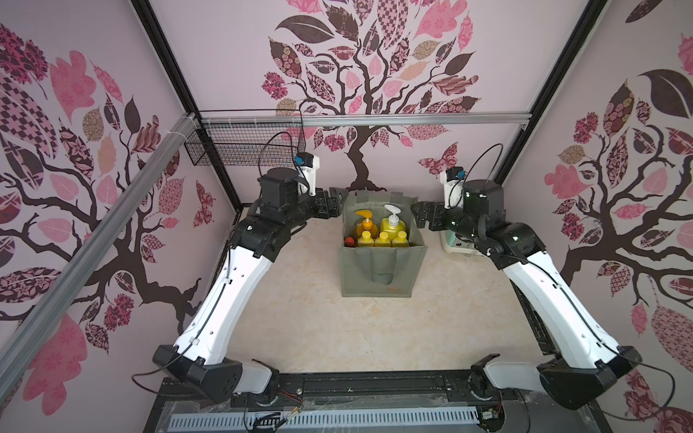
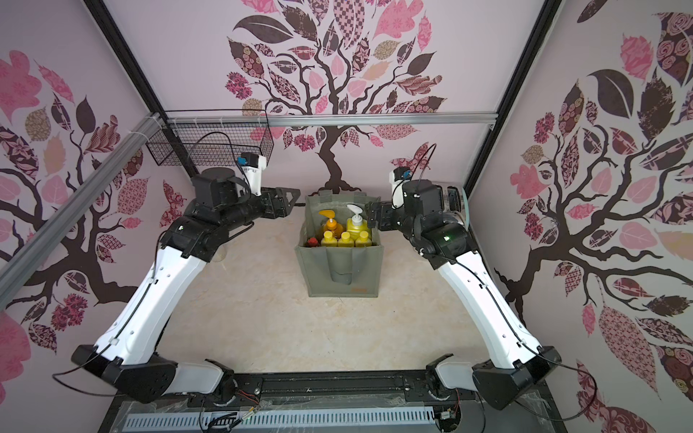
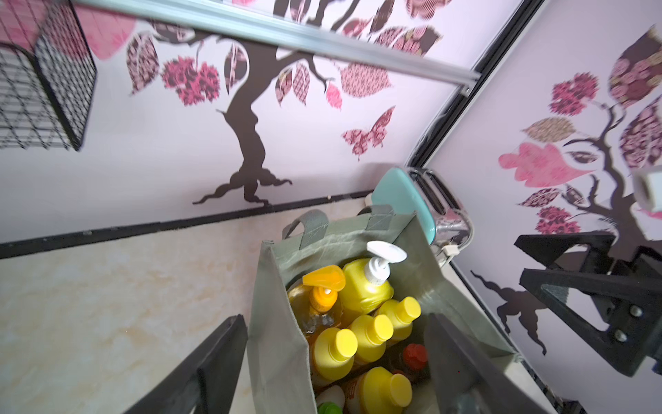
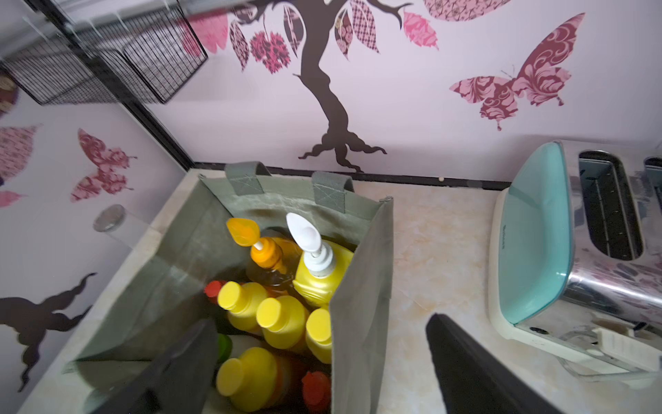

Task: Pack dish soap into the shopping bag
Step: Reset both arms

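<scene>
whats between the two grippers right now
The shopping bag: in both top views its open top, with the dish soap inside, sits between the left gripper and the right gripper. Each wrist view shows a bag wall between open jaws.

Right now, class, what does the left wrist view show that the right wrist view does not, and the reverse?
Only the left wrist view shows the right gripper, open. Only the right wrist view shows the clear glass jar with its metal lid. Both show the shopping bag holding the orange pump bottle, the yellow pump bottle and four yellow-capped bottles, plus the toaster and the wire basket.
</scene>
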